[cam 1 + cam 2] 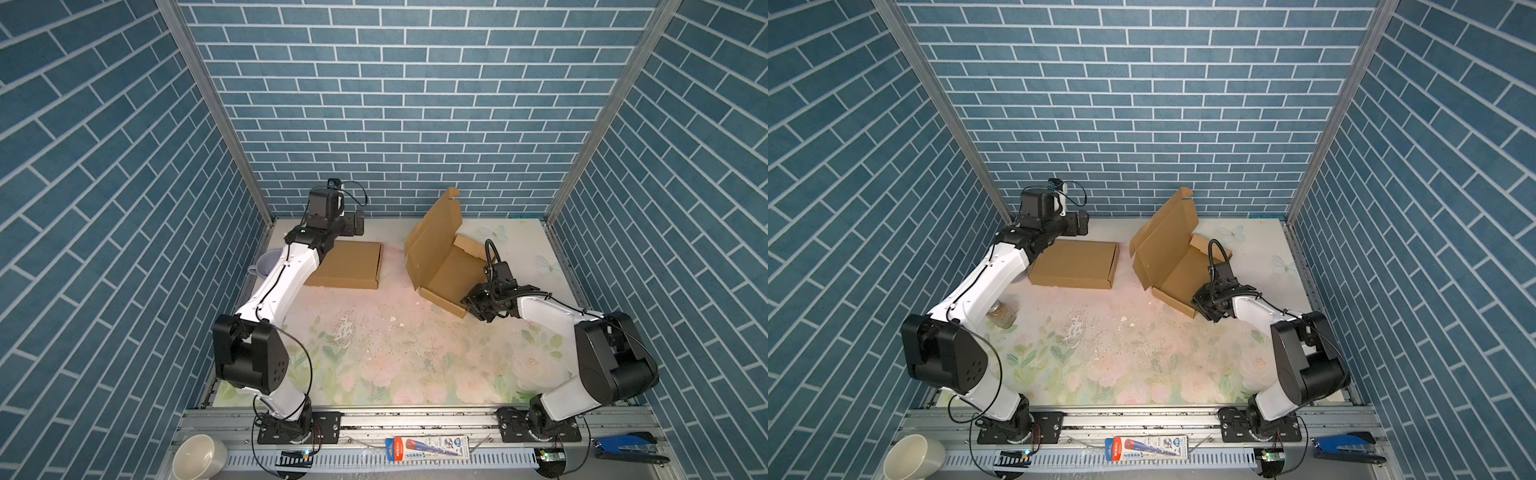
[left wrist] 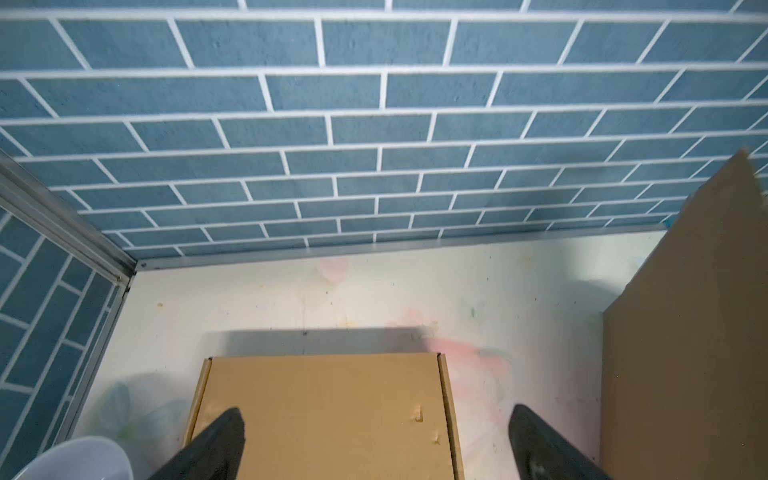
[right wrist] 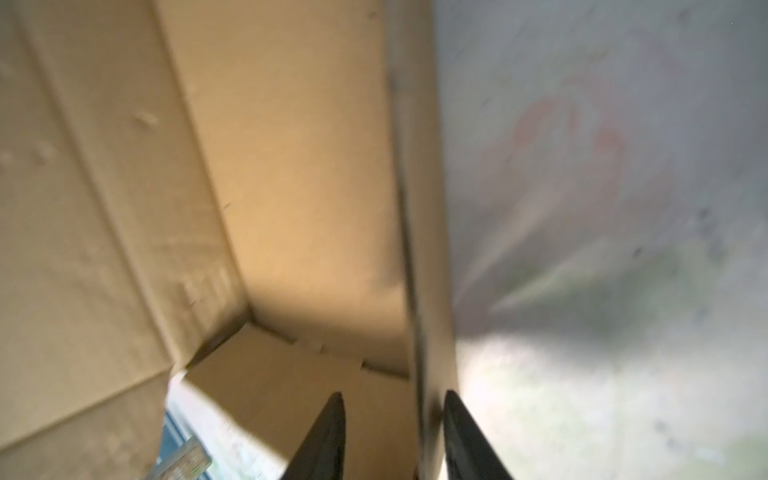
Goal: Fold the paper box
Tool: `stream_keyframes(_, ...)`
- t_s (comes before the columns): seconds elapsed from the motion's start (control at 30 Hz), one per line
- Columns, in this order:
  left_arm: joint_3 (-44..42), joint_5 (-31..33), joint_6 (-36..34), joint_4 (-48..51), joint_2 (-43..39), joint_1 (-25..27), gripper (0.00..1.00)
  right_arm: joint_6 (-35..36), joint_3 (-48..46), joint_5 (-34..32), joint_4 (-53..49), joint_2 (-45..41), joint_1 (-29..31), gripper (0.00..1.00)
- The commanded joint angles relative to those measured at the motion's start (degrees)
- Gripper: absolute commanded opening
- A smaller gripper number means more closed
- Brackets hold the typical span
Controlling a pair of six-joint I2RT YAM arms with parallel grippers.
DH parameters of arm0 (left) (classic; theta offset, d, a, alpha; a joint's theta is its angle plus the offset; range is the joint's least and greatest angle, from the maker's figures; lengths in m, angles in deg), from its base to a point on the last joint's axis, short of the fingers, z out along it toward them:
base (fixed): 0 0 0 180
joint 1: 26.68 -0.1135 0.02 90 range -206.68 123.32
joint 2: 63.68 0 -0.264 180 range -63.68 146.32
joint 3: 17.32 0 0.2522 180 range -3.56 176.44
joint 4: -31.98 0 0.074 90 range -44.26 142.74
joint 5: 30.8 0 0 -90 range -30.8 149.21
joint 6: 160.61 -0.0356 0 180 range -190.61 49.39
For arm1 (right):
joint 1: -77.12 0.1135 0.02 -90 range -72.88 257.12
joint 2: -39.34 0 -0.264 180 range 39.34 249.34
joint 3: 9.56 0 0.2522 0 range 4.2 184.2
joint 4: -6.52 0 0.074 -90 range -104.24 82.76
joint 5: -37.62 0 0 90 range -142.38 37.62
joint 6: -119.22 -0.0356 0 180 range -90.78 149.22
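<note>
Two cardboard boxes lie on the desk (image 1: 395,357), well apart. The folded box (image 1: 349,266) lies flat and shut toward the back on the left, and looks finished. The open box (image 1: 446,270) sits toward the back on the right, half made. Its lid (image 1: 434,232) stands up on the side facing the folded box, a loose flap (image 1: 467,245) leans at its far side, and its low near wall (image 1: 442,302) is raised. The left claw (image 2: 376,446) hovers above the folded box with its jaws spread wide, holding nothing. In the left wrist view one finger shows over the box top and the other over bare desk beside it. The right claw (image 3: 392,415) is at the near corner of the open box, jaws part open and astride the side wall (image 3: 424,249) opposite the lid. The outer finger (image 3: 457,424) lies close against the wall's outside and the inner finger (image 3: 332,424) stands clear of it above the box floor, so nothing is pinched, though that view is blurred. The step in hand looks to be forming the walls of the open box, with its lid not yet closed. The next move probably calls for the right claw to set the side wall firmly upright and tuck the loose flap in. The left claw would then need to cross over and bring the lid down without shoving the light box across the desk.
</note>
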Motion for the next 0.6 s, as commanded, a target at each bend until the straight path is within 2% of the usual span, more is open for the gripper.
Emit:
stream_keyframes(0.0,-1.36,-3.58,0.28,-9.08,-2.42,-1.08,0.96,0.69,-0.19,-0.19,-5.78,-3.59,-0.60,0.44)
stream_keyframes(0.13,-1.09,-5.07,1.44,-6.08,-2.56,-1.35,0.88,12.88,6.79,-2.69,-17.22,-4.07,-3.56,0.49)
stream_keyframes(0.33,-4.22,-8.51,3.32,-4.36,-4.19,-1.34,0.83,31.41,19.70,-7.84,-25.97,-1.50,-9.02,0.51)
stream_keyframes(0.43,-8.78,-10.06,6.05,-6.84,-5.94,-1.31,0.82,37.47,24.18,-10.12,-24.66,0.83,-10.93,0.54)
stream_keyframes(0.57,-13.11,-9.58,11.98,-7.52,-7.42,-1.27,0.83,40.11,25.88,-8.21,-17.13,4.04,-13.18,0.59)
